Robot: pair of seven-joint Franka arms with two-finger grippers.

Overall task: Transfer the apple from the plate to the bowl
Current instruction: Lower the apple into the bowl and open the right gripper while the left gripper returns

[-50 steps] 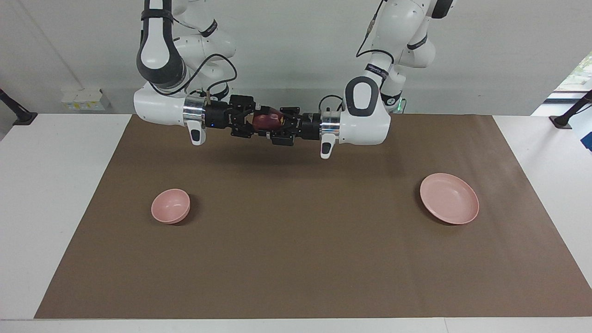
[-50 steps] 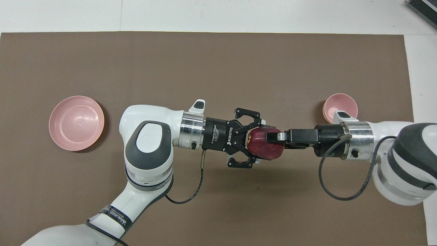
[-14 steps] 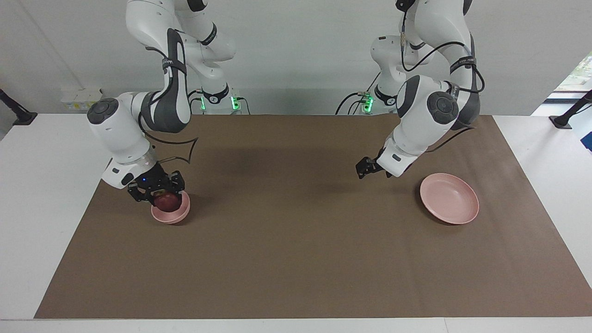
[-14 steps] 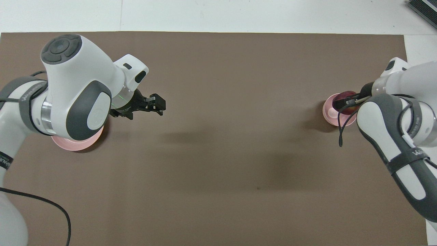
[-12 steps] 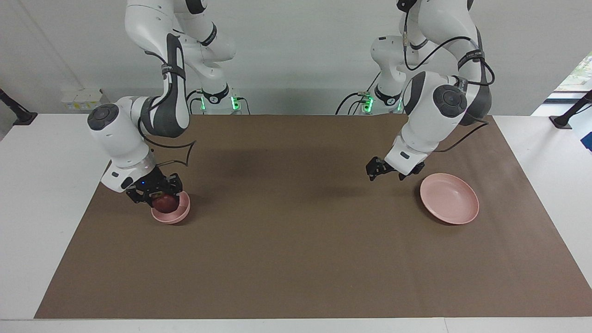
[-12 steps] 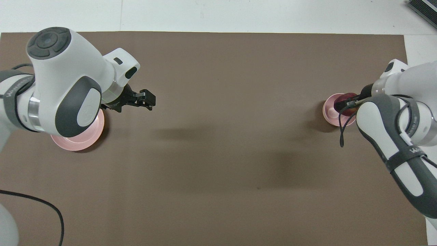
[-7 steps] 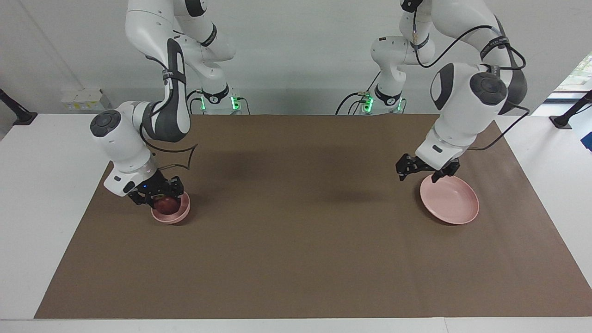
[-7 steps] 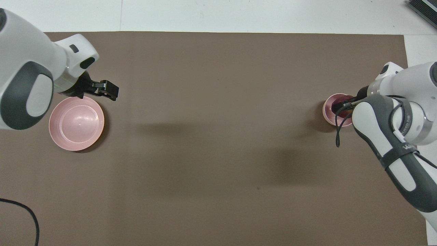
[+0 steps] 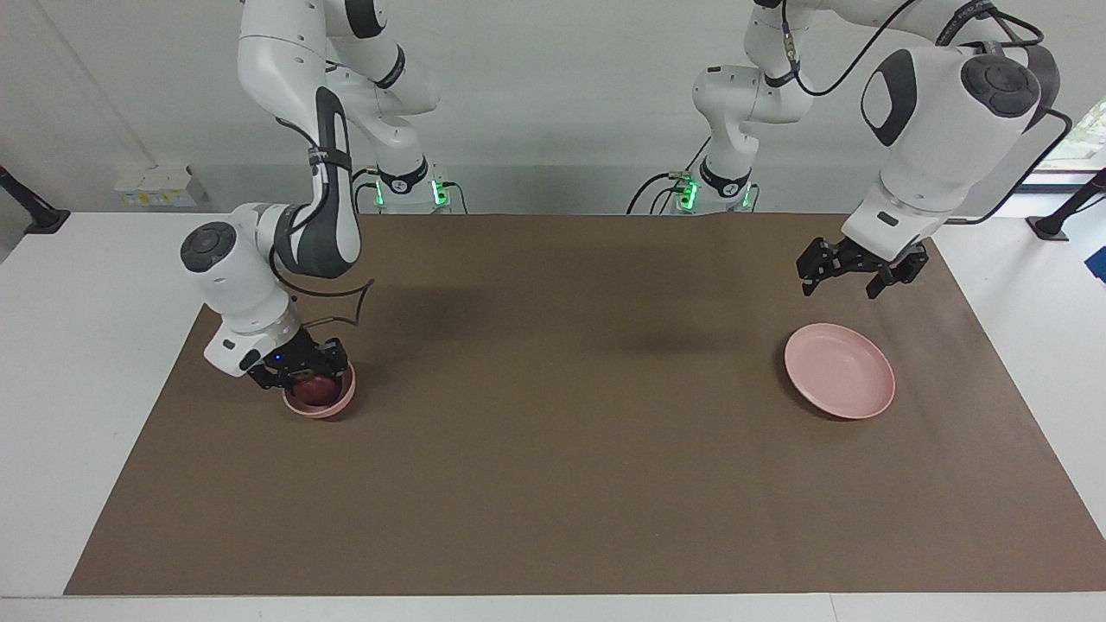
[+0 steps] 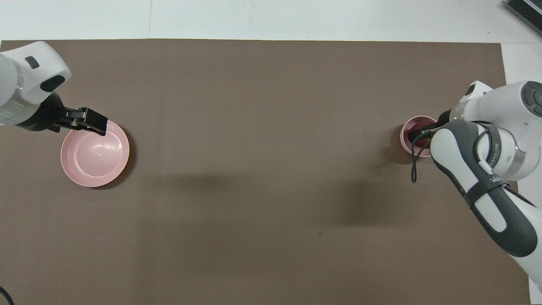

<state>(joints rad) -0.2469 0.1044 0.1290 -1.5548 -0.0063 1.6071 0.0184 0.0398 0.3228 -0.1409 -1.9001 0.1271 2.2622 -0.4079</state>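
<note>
Sitting low in the pink bowl (image 9: 321,403), dark red apple (image 9: 313,388).

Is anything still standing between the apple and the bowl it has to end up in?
Nothing visible: the apple already sits down inside the bowl, with the right gripper at it. The plate lies bare, and the left gripper hangs above the mat beside the plate.

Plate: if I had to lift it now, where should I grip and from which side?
Grip the plate by its rim, likely coming from above with the left gripper, which hangs over the mat beside it. It is wide, shallow and lies flat, so only the thin raised edge suits the jaws.
</note>
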